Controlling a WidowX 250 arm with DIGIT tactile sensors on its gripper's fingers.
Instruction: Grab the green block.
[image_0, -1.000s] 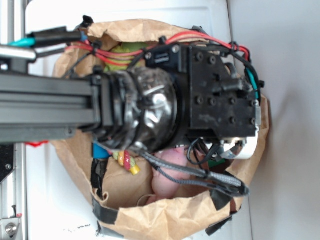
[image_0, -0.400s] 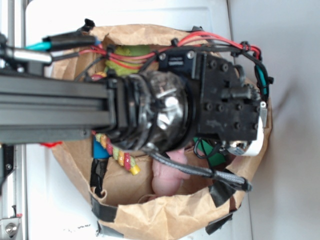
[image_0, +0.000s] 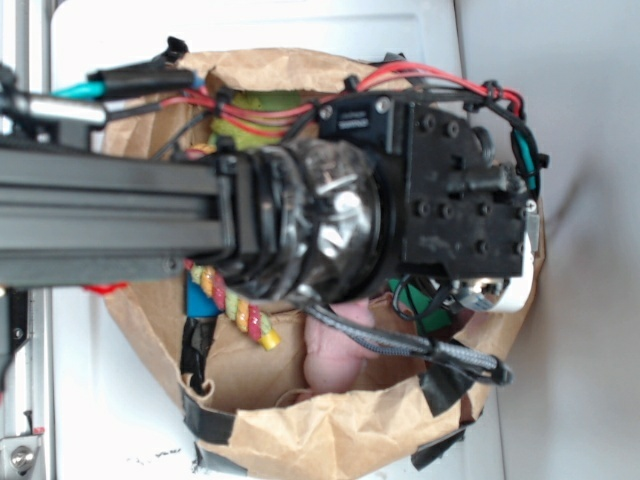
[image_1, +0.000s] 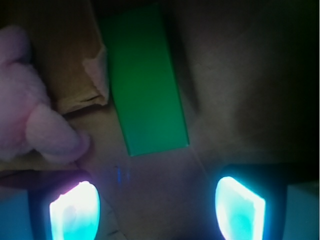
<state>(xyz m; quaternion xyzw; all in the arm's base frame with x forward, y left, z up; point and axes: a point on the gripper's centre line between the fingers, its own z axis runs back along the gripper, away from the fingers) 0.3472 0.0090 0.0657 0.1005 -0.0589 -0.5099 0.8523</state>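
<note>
The robot arm (image_0: 100, 215) reaches in from the left, over a brown paper bag (image_0: 300, 440) that sits on a white table (image_0: 110, 420). The black head of the arm hides most of the inside of the bag.

In the wrist view, the green block (image_1: 145, 80) lies flat on the brown bottom of the bag. It is long and smooth, and it leans a little. The claw (image_1: 157, 205) is wide open and holds nothing. Its two glowing fingers (image_1: 75, 210) sit at the near edge of the picture, one on the left and one on the right. The block is just past them, in line with the gap but not between them and not touching them.

A pink plush toy (image_1: 30, 110) lies to the left of the block. A folded flap of paper (image_1: 85, 75) sits between the toy and the block and touches the block's left edge.

In the outside view, only a small bit of the green block (image_0: 425, 305) peeks out under the black head, next to the pink plush toy (image_0: 335, 350). A lime-green plush toy (image_0: 262, 105) sits at the far side of the bag, under red wires. A striped candy-colored toy (image_0: 240, 310) and a blue block (image_0: 200, 298) lie near the left side.

A second ago the head was more to the left, and almost no green showed. Now it has moved to the right, and more of the block shows. The bag has stayed put.
</note>
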